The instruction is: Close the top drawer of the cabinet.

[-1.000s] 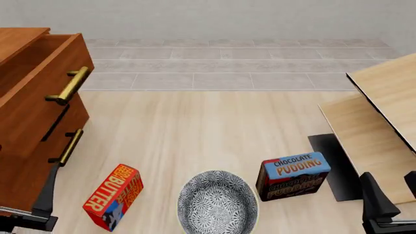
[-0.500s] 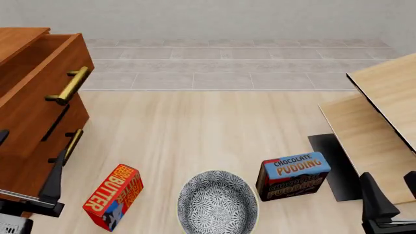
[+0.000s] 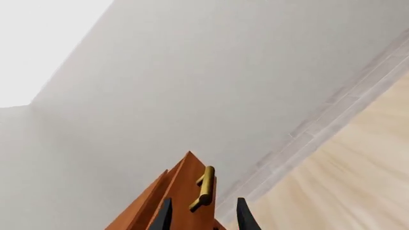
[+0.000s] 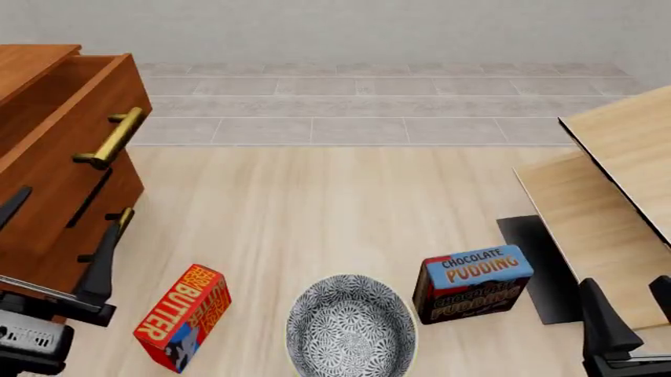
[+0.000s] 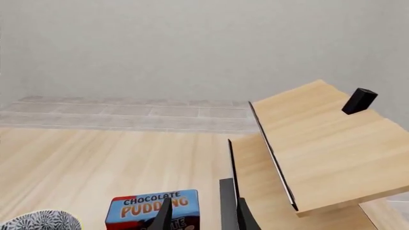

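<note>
Black fingers of my left gripper (image 4: 58, 243) have climbed the reddish-brown cabinet front since a second ago: then one finger showed low by the cabinet's lower front corner, with just the tip of the other at the frame's left edge, now both stand higher, spread apart, one at the frame's left edge and one just beside the lower brass handle (image 4: 105, 236). They hold nothing. In the left wrist view the two fingertips frame the long brass bar handle (image 3: 204, 189) of the top drawer (image 4: 63, 149), so I judge I'm lined up on it but not yet touching.

My right gripper (image 4: 629, 322) has not moved; it sits at the near-right corner, jaws apart and empty, looking past the blue chocolate pudding box (image 4: 472, 284) toward the pale light-wood furniture (image 5: 319, 143).

Along the near edge lie the red-orange butter box (image 4: 184, 316) and the grey patterned bowl (image 4: 351, 326), both where they were.

Farther back at the left edge, the large wooden cabinet (image 4: 31, 63) stands with its top drawer jutting well out, unchanged. So the closing has not begun; the left arm's rise reads as the approach, and a forward push on the drawer front should come next.
</note>
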